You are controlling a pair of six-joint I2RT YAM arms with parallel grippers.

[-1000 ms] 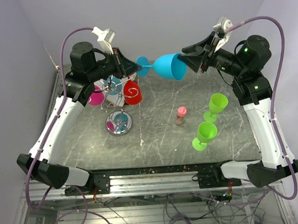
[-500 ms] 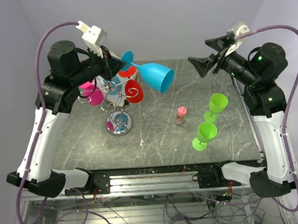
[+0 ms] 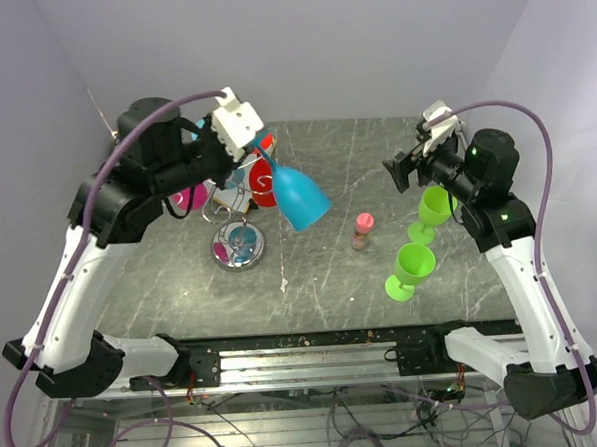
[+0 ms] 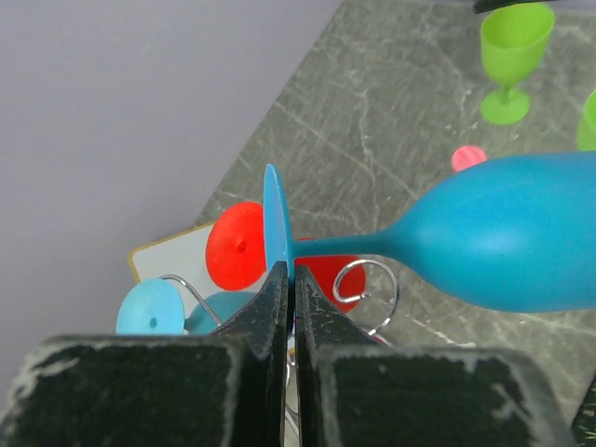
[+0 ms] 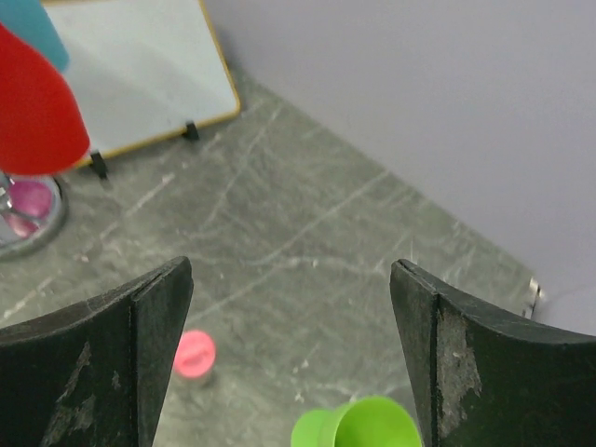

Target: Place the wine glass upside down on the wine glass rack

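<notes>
- One handover is now complete: a second ago both arms carry the blue wine glass [image 3: 299, 195] between them in mid-air at the far centre, and now a single arm has it.
- Left gripper [image 4: 289, 279]: clenched edge-on across the thin round foot of the glass, with the stem and bowl projecting away from the fingers.
- Right gripper [image 3: 401, 168]: released, with its jaws wide and nothing between them. It has pulled back to the right side, above the two green glasses [image 3: 436, 206].
- Glass position: off the table, no longer level. The bowl now tips down and to the right, just right of the wine glass rack [image 3: 238, 245].
- Rack status: a red glass [image 3: 264, 183] and a pink glass [image 3: 190, 194] already hang there. The left wrist view shows a curled hook [image 4: 358, 279] just below the stem.
- My assessment: inversion is partly done. I still have to turn the bowl fully down and guide the stem into a hook. The narrow hold on the foot may let the glass pivot.
</notes>
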